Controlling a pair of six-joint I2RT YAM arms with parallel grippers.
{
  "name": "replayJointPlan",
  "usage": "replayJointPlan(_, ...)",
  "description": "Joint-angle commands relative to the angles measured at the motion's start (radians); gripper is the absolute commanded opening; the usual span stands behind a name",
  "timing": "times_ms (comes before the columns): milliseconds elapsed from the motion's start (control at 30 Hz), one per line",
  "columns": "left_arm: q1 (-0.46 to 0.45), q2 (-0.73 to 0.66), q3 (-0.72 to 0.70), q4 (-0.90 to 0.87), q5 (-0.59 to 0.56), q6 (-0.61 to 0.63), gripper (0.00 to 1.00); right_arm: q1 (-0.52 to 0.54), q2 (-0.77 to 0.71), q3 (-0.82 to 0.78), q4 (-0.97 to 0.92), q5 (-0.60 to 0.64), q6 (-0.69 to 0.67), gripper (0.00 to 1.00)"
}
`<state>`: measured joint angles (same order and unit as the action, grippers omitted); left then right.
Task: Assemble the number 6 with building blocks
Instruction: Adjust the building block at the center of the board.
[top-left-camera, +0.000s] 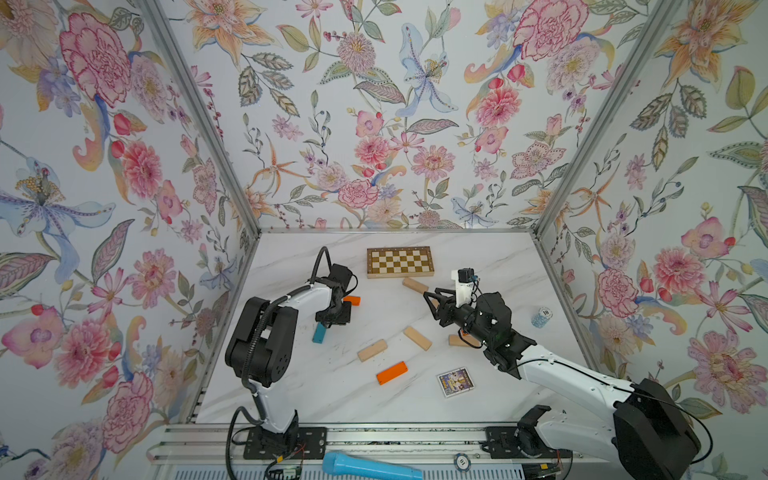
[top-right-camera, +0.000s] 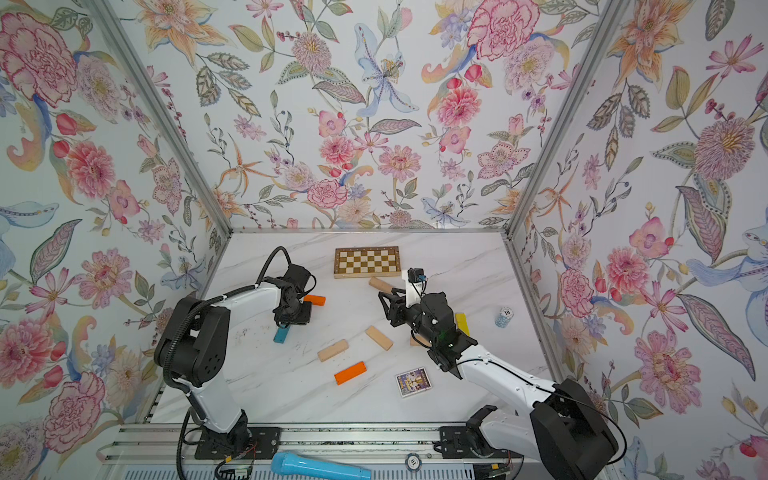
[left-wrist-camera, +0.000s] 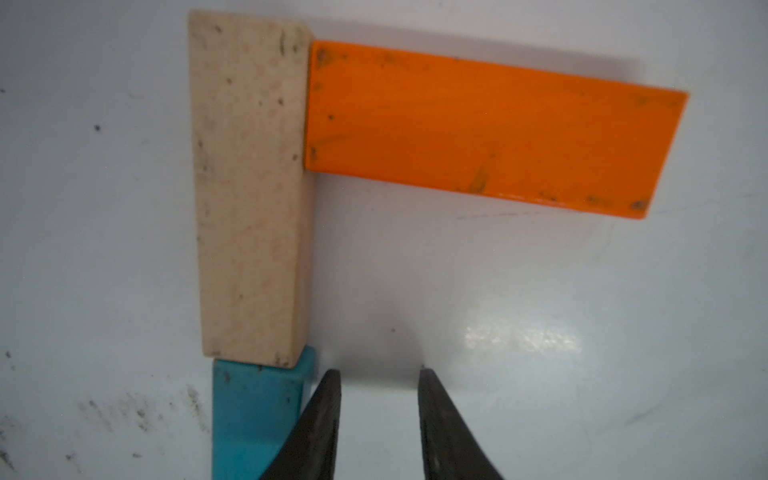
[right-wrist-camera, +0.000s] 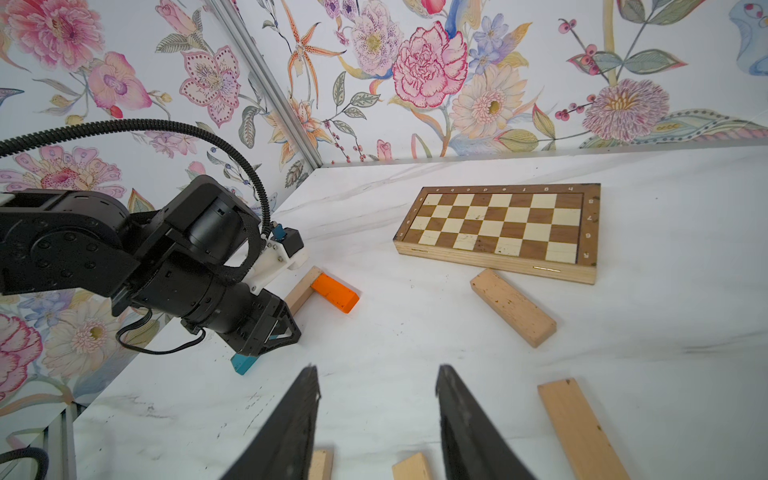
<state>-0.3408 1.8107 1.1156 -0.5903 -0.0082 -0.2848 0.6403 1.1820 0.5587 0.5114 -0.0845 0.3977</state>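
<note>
Presently, the white marble table (top-left-camera: 478, 257) carries every work piece.

The left arm (top-left-camera: 291, 307) reaches over the table's 9 o'clock side. The left gripper (left-wrist-camera: 377, 370) stands released: its jaws are apart with bare tabletop between them, and one finger sits just beside the teal block (left-wrist-camera: 253, 419). The right arm (top-left-camera: 561, 365) enters from 4 o'clock. The right gripper (right-wrist-camera: 377, 368) is likewise released, jaws parted over bare table and grasping nothing.

A light-blue microphone (top-left-camera: 370, 467) lies on the front rail at 6 o'clock, off the table. The checkered board (top-left-camera: 400, 262) lies flat at 12 o'clock.

Three building blocks are joined at 9 o'clock.
- The orange bar (left-wrist-camera: 490, 129) butts its end against the long side of the pale bar (left-wrist-camera: 249, 187), near one end, forming a right angle.
- The teal block touches the pale bar's other end, roughly in line and slightly offset.

The remaining blocks lie loose and apart.
- One pale block (top-left-camera: 414, 285) lies just below the board.
- Two pale blocks (top-left-camera: 417, 338) (top-left-camera: 372, 350) lie near centre.
- A second orange block (top-left-camera: 392, 372) lies toward 6 o'clock.
- Another pale piece (top-left-camera: 457, 340) is partly hidden under the right arm.
- A yellow block (top-right-camera: 462, 323) shows behind the right arm in a top view.

A picture card (top-left-camera: 454, 382) lies at 5 o'clock. A small chip stack (top-left-camera: 542, 316) stands at 3 o'clock.
</note>
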Motion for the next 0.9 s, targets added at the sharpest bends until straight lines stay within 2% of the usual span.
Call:
replayJointPlan(0,-0.004,0.013,0.026,-0.032,-0.025,0.013,0.35,0.007,0.001,-0.006,-0.014,0.021,-0.006,0.48)
replayJointPlan(867,0.002,0.027,0.03,-0.038,-0.034,0.027,0.36,0.021,-0.01,-0.005,-0.031,0.039,-0.015,0.48)
